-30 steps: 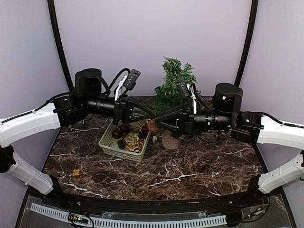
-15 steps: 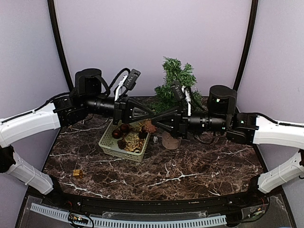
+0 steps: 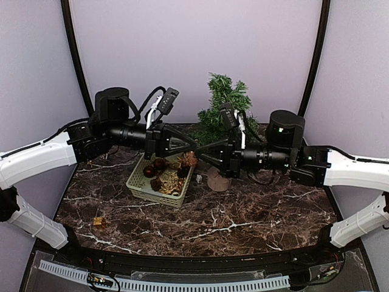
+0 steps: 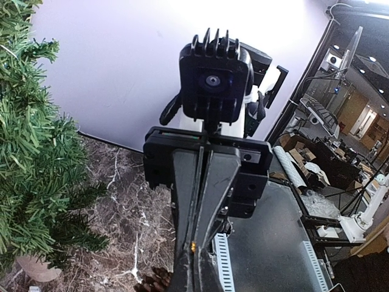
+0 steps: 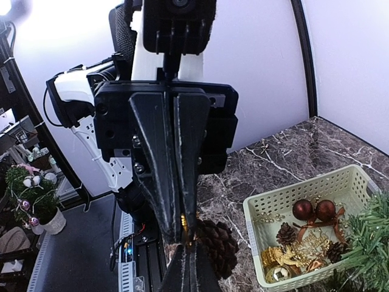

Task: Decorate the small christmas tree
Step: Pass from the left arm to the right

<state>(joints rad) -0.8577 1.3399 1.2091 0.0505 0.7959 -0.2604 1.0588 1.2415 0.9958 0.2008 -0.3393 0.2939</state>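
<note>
Top external view: handover step above the basket (image 3: pixel 141 185). My left pincer (image 3: pixel 192 146) is shut on the gold loop (image 5: pixel 183 221) of a cone (image 3: pixel 193 159), which hangs beneath the tips. My right pincer (image 3: pixel 208 151) meets it tip to tip, jaws together at the same loop; whether it grips I cannot tell. Tree (image 3: pixel 223 103) stands just behind, right of the basket. Next, by my judgement: 1 pincer lets go, the other carries the loop over a branch tip.
</note>
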